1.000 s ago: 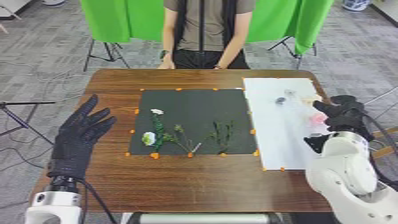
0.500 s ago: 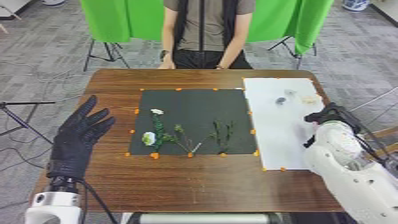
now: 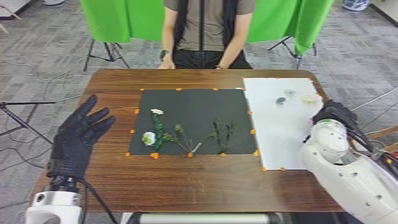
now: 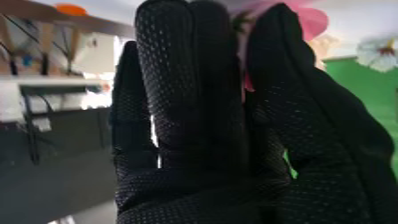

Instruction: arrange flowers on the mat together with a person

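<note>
While I watch the pink flower (image 4: 311,22) through the right wrist view, my right hand (image 3: 336,112) is closed around it: fingers long and nearly straight, thumb close beside them, with a sliver of pink between. I cannot tell whether the flower is being squeezed. In the head view that hand lies at three o'clock from the middle of the mat, over the far-from-mat edge of the white sheet (image 3: 284,130).

On the sheet I see a small dark bloom (image 3: 281,100), with a pale bloom (image 3: 290,92) at one o'clock from it and a cream bloom (image 3: 310,99) at three.

Next to the sheet is the black mat (image 3: 191,107). Reading from its middle, a white flower (image 3: 157,111) on a long stem sits at ten o'clock, a bigger white flower (image 3: 148,138) at eight, leafy sprigs (image 3: 180,135) near seven, and green stems (image 3: 222,136) between four and five. Orange tape (image 3: 155,155) dots its edges.

Out at nine o'clock, my left hand (image 3: 75,137) is open above the brown tabletop (image 3: 195,185). Beyond twelve o'clock hangs green cloth (image 3: 115,22).
</note>
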You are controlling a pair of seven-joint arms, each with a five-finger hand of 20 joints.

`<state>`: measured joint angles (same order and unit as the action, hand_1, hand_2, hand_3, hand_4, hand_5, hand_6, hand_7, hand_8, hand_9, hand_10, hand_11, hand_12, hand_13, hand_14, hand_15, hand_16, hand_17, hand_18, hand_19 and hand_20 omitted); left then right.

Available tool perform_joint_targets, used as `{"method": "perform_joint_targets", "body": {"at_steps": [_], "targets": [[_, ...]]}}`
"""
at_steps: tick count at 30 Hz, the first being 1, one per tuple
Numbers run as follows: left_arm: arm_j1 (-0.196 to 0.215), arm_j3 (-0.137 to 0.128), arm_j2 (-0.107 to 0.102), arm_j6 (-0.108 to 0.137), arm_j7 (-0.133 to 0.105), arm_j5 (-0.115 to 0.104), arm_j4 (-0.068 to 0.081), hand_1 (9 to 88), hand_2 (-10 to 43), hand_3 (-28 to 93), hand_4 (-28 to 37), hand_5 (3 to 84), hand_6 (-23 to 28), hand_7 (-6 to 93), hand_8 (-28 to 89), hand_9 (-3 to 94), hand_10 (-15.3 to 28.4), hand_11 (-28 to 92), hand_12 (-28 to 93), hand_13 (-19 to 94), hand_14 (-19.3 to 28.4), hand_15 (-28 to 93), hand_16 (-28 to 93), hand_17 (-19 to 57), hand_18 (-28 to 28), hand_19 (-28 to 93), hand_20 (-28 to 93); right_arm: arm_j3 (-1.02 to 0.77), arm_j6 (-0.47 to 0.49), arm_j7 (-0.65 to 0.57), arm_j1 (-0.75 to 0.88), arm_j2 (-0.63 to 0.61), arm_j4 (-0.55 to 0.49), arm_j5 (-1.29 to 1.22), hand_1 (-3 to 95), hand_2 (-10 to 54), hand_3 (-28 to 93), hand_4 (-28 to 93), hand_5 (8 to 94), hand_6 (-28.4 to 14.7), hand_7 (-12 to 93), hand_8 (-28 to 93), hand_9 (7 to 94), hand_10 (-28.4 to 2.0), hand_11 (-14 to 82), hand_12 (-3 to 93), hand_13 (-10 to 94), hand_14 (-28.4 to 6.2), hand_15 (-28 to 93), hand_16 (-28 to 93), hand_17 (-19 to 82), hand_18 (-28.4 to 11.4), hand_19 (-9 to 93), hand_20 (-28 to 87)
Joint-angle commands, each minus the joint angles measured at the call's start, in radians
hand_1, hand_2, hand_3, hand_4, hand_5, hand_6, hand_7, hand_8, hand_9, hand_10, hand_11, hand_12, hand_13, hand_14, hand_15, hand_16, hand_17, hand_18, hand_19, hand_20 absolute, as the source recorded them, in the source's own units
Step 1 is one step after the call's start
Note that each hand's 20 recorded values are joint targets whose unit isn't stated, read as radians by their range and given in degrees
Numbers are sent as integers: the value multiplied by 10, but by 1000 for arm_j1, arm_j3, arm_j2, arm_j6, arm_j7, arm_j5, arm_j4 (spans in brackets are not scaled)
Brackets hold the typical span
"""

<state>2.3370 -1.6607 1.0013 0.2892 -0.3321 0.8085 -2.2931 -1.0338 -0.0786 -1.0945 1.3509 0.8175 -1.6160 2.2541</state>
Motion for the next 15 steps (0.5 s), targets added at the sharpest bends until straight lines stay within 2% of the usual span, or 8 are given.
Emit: {"method": "perform_joint_targets", "body": {"at_steps": [1, 8, 9, 10, 12, 13, 15], "targets": [[30, -25, 17, 15, -14, -10, -5, 211, 53, 783, -279, 324, 48, 80, -81, 342, 172, 180, 108, 260, 234, 352, -51, -70, 257, 535, 24, -4, -88, 24, 52, 8, -51, 88, 640, -95, 570, -282, 821, 32, 219, -37, 933, -54, 95, 319, 848, -35, 482, 188, 283, -153, 758, 115], [64, -50, 26, 32, -28, -18, -14, 211, 53, 782, -278, 324, 48, 80, -82, 343, 171, 182, 108, 260, 234, 352, -51, -70, 258, 538, 25, 11, -144, 96, 17, 50, -211, 137, 634, -95, 590, -283, 832, 26, 213, -32, 937, -54, 112, 323, 858, -34, 477, 198, 286, -150, 765, 116], [67, -53, 26, 32, -32, -23, -13, 211, 53, 783, -278, 324, 47, 81, -82, 343, 171, 183, 108, 260, 234, 352, -51, -70, 258, 538, 25, 28, -156, 119, 0, 56, -234, 127, 632, -95, 593, -283, 832, 25, 212, -31, 937, -54, 115, 322, 859, -34, 476, 199, 287, -150, 766, 116], [71, -54, 26, 28, -41, -38, -13, 211, 53, 783, -278, 324, 48, 81, -82, 343, 170, 183, 108, 260, 234, 352, -51, -69, 259, 539, 26, 47, -158, 152, -17, 64, -253, 121, 632, -95, 595, -283, 833, 25, 211, -30, 937, -54, 116, 322, 859, -34, 476, 201, 287, -150, 767, 116], [77, -64, 42, 10, -45, -54, -15, 211, 53, 782, -278, 324, 48, 80, -82, 343, 170, 184, 108, 260, 235, 352, -50, -69, 259, 541, 26, 91, -160, 222, -54, 94, -279, 112, 630, -95, 597, -283, 834, 24, 210, -29, 937, -56, 118, 322, 858, -34, 476, 205, 284, -148, 766, 115], [77, -64, 39, 14, -50, -59, -15, 212, 53, 781, -279, 324, 48, 81, -81, 343, 170, 184, 108, 260, 235, 353, -50, -69, 259, 541, 27, 117, -168, 250, -79, 109, -291, 80, 630, -95, 598, -283, 834, 24, 210, -28, 937, -56, 118, 322, 857, -33, 475, 207, 282, -147, 765, 115], [73, -65, 44, 15, -46, -49, -14, 211, 54, 781, -279, 324, 48, 80, -82, 343, 170, 184, 108, 262, 236, 356, -49, -68, 259, 543, 27, 162, -166, 313, -121, 149, -300, 22, 628, -95, 601, -283, 834, 24, 210, -27, 937, -56, 120, 323, 855, -32, 475, 213, 279, -143, 763, 114]]}}
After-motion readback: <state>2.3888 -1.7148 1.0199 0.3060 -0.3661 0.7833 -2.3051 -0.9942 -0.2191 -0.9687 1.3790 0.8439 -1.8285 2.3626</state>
